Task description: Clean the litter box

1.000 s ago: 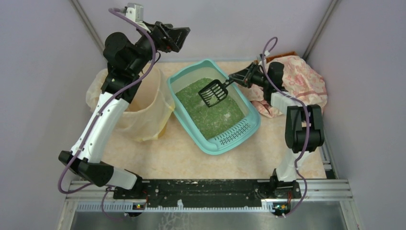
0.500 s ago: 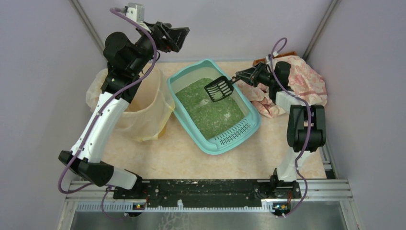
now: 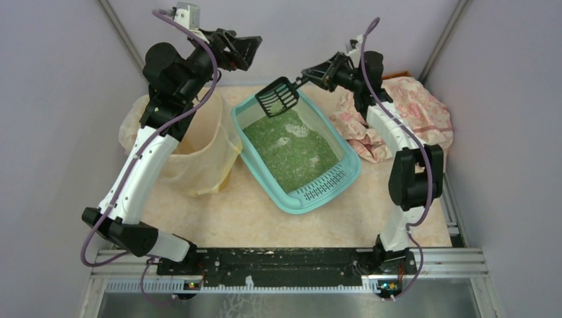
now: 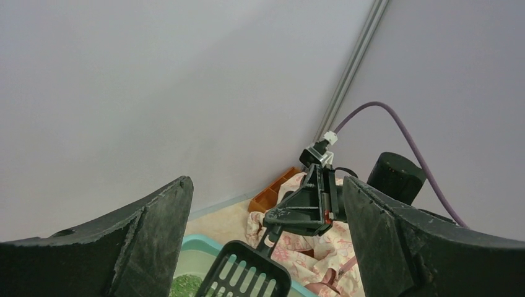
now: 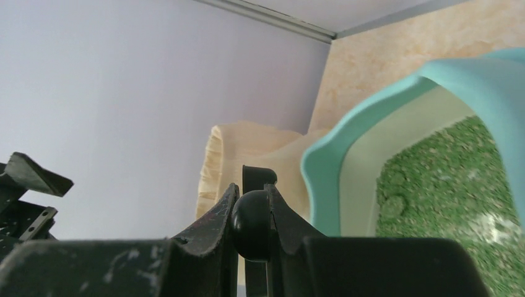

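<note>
Two grippers overhead: left gripper [image 3: 248, 46] spread wide, right gripper [image 3: 307, 71] clamping a black scoop [image 3: 277, 97], whose handle knob [image 5: 251, 226] only the right wrist view shows. Teal litter box [image 3: 319, 188], green granules [image 3: 291, 151] inside, sits centre-frame.

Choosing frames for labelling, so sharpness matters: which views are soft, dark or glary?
Top external: evenly lit, no glare, litter box and scoop crisp, shadows faint. Left wrist: left fingers close, dark, slightly soft; the scoop beyond is sharp. Right wrist: right fingers and the scoop handle underexposed and blurred; the granules behind are blurred by motion.
</note>
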Controlling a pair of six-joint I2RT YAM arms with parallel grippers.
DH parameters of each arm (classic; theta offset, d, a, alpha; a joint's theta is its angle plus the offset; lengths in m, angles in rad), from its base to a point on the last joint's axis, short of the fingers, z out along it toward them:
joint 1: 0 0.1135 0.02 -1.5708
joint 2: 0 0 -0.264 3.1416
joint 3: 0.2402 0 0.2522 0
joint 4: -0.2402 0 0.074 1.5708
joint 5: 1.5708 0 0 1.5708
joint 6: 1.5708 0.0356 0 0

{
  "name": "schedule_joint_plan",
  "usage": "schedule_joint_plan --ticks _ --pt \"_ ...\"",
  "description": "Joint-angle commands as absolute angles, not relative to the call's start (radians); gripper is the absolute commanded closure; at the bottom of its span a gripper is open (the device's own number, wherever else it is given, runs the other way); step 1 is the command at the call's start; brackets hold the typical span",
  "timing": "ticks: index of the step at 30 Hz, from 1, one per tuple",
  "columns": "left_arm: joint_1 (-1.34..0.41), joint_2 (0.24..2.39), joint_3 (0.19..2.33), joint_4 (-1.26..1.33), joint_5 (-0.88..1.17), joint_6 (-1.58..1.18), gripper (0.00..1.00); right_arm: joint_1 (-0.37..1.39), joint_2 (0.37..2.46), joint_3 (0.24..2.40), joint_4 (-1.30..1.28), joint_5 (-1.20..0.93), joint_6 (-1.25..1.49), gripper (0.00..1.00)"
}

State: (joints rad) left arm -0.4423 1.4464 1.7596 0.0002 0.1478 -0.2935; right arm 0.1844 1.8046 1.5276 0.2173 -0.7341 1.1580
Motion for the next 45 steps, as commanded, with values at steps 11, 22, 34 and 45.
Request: schedule_joint_plan --ticks 11,22,34,45 --pt "-0.439 1.434 1.758 0.027 0.177 -0.335 0.04 0.420 2.071 2.128 0.103 -0.753 1.227 1.00" --pt "-0.439 1.359 1.744 -0.043 0.141 -0.267 0.04 0.553 2.267 2.415 0.133 -0.841 1.249 1.00" --pt "-0.439 1.349 1.776 -0.109 0.119 -0.233 0.04 0.619 2.371 2.496 0.240 -0.849 1.245 1.00" --pt "-0.437 1.373 1.791 -0.124 0.124 -0.218 0.04 0.633 2.393 2.498 0.270 -0.825 0.978 1.00"
